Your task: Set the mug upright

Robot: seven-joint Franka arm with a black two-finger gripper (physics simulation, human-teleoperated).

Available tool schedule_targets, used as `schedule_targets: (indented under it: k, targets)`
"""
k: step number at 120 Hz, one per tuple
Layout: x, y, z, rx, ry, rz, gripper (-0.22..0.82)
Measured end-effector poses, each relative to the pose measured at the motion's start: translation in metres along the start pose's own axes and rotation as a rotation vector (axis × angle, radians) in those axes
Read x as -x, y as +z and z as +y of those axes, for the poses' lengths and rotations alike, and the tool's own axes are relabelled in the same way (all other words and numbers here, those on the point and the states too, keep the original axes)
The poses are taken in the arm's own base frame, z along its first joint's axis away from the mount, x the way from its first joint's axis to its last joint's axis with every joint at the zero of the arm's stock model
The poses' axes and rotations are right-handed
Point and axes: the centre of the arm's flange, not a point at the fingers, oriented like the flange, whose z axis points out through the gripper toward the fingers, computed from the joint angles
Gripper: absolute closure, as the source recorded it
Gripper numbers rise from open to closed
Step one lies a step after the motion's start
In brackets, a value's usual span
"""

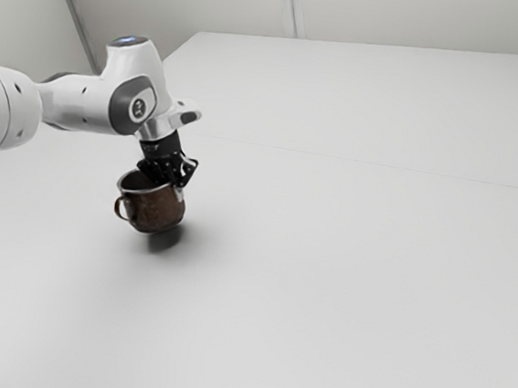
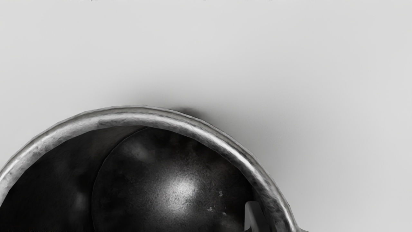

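1. Nearest the wrist camera, one dark fingertip [image 2: 252,214] of the black two-finger end effector [image 1: 178,186] reaches down inside the mouth of the brown metal mug [image 1: 155,210], while the other sits against the outside. With the wall pinched between them, the end effector looks closed on the mug near its silvery rim [image 2: 180,124].
2. Just below the wrist, the mug has its mouth facing up and its base toward the surface [image 1: 324,283]. It looks upright or very close to it. Its curved brown handle [image 1: 122,207] points toward the exterior view's left, clear of the fingers.
3. Under the mug, a dark shadow [image 1: 167,237] spreads from beneath the base toward the exterior view's right. It appears partly separated from the body, so I judge that the mug hangs slightly above the surface; contact under the base cannot be confirmed.
4. Holding the mug level and bringing its base to rest seems the step in hand. Next, any remaining gap calls for a gentle lowering without tilt, then release only once the base sits flat.
5. Letting go too soon could drop or rock the mug; after release, withdrawing straight up should keep the inner finger from dragging the wall.
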Motion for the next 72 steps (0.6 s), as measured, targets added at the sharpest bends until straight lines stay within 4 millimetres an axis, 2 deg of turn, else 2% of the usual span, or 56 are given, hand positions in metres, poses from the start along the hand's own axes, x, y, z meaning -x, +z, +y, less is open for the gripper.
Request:
schedule_targets:
  k: [29,43,56,72]
  targets:
    - [-0.01,0.036,0.017,-0.01,-0.062,0.002,0.77]
    - [-0.013,0.045,0.018,-0.01,-0.094,0.005,0.77]
    - [-0.013,0.042,0.023,-0.004,-0.109,0.014,0.53]
    - [-0.011,0.024,0.026,-0.016,-0.109,0.041,0.28]
